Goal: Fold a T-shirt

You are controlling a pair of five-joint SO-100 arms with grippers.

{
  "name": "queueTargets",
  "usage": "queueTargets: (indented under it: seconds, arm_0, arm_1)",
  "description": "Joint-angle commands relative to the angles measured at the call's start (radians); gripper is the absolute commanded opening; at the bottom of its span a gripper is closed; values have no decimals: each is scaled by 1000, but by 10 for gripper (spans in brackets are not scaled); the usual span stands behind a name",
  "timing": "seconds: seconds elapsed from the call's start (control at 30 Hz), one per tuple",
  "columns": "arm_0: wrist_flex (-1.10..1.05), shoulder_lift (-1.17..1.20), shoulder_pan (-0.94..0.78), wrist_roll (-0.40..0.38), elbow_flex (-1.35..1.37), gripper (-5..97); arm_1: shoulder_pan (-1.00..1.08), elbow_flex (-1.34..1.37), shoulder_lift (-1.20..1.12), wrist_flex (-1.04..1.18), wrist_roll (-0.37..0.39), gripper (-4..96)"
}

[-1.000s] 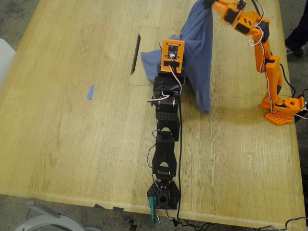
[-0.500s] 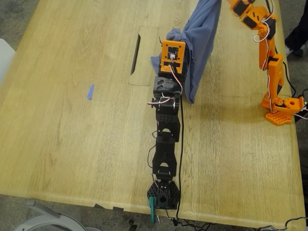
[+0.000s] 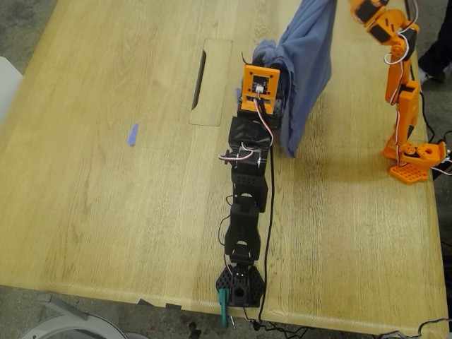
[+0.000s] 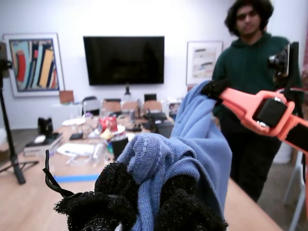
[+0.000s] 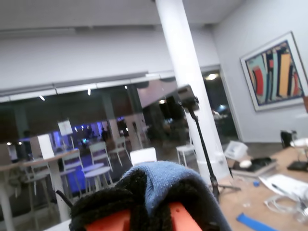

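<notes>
Step in hand: lifting T-shirt point(image 3: 307, 67) off table point(image 3: 106, 198) to let it hang before spreading for fold. Cloth is fully airborne, strung between our two arms.

My first gripper point(image 4: 144, 202): black padded fingers pressed onto bunched hem, cloth pinched between.

My second gripper point(image 5: 144, 207): closed over fabric edge, holding it high.

Next we judge: separate grips, lower shirt flat.

A light wooden table point(image 3: 127, 205) with a narrow slot point(image 3: 199, 79) holds a small blue strip point(image 3: 132, 134) and two arm bases.
</notes>
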Motion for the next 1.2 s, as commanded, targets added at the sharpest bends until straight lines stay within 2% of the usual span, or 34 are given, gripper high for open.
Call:
queueTargets:
  seconds: [0.0,0.47,0.8,1.0,1.17]
  arm_0:
    - [-112,206,26,-3,-28,-2]
    - [-124,284,78,8,-43,-2]
    - [-258,278,184,28,-46,-2]
    - [-233,278,417,31,-8,-2]
    - [-230,261,558,14,35,-2]
  arm_1:
    - [-3,-18,78,-55,-9,10]
    - [26,114,288,-166,-21,10]
    - [41,222,391,-347,-49,10]
    - [118,284,494,-330,-54,13]
    - [213,588,756,-334,-25,21]
